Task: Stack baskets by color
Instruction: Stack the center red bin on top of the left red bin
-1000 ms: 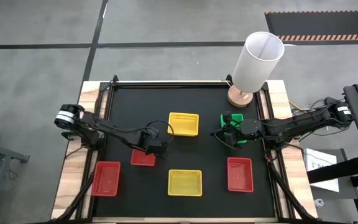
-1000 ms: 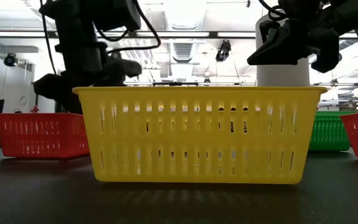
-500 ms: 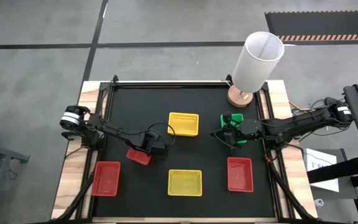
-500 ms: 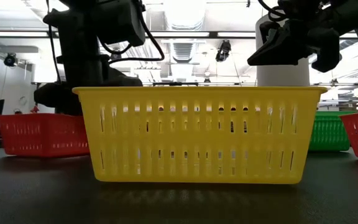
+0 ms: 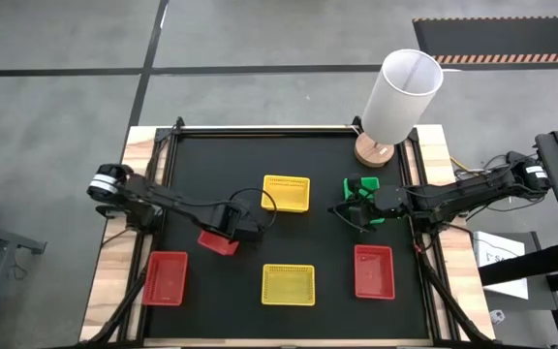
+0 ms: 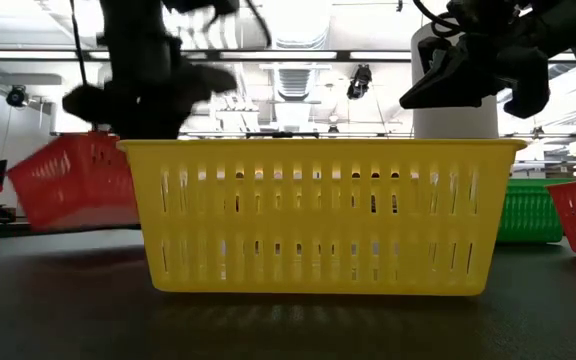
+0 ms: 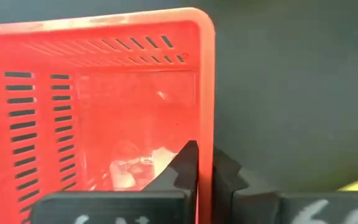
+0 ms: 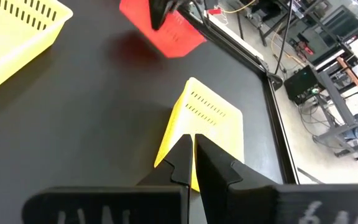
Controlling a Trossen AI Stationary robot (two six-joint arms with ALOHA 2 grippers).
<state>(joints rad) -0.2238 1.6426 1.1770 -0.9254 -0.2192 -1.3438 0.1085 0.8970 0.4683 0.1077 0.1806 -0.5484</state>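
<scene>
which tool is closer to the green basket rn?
Right. The right tool hangs at the green basket; the left tool is across the table, shut on a red basket.

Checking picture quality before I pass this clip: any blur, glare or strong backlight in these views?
Low view: the tilted red basket in the left hand is smeared by motion; bright ceiling lights turn both arms into silhouettes, while the yellow basket stays sharp. Left wrist view: the red basket's floor shows a pale sheen. High view: even light, no glare.
</scene>
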